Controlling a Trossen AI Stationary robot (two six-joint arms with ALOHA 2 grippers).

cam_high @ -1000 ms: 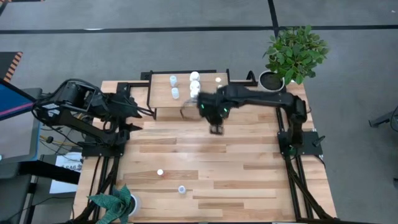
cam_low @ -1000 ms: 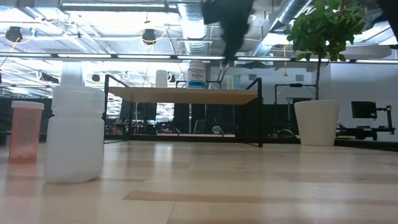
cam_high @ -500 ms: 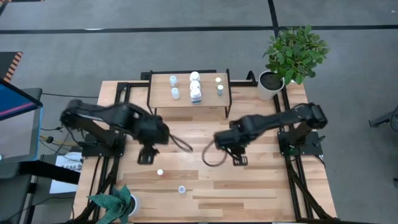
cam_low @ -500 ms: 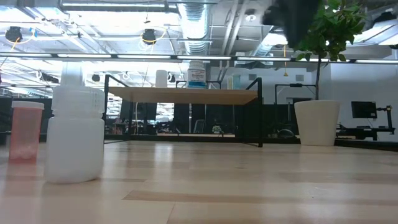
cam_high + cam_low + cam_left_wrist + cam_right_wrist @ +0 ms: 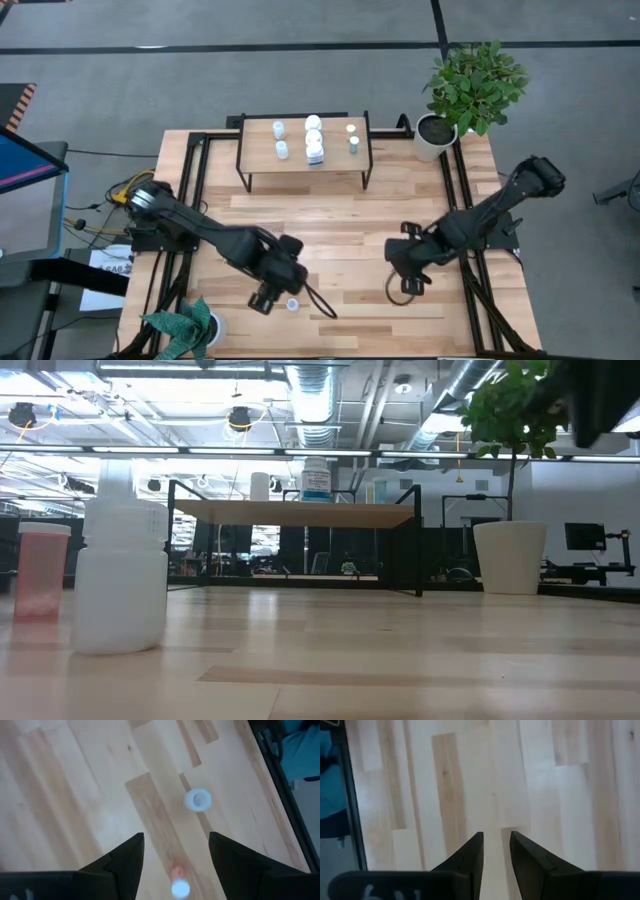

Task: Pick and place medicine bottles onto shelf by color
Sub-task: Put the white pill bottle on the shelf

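Observation:
The shelf [image 5: 305,165] stands at the table's far side with several small white bottles [image 5: 315,138] on its top; it also shows in the low view [image 5: 290,513]. A small white bottle [image 5: 292,304] stands on the table near the near edge, also in the left wrist view [image 5: 197,800]. An orange-tinted bottle [image 5: 180,887] stands close by it, hidden under my left arm in the high view. My left gripper [image 5: 270,298] hovers above these two, open and empty [image 5: 175,837]. My right gripper [image 5: 397,270] is over the near right of the table, open by a narrow gap, empty [image 5: 496,834].
A potted plant [image 5: 475,85] stands at the far right corner, and another plant [image 5: 185,325] at the near left corner. In the low view the white bottle [image 5: 120,575] and the orange-tinted one [image 5: 40,570] stand close to the camera.
My left gripper has swung from the table's left side toward the near edge and now stands over the two bottles there. My right gripper has drawn back from the shelf toward the near right of the table.

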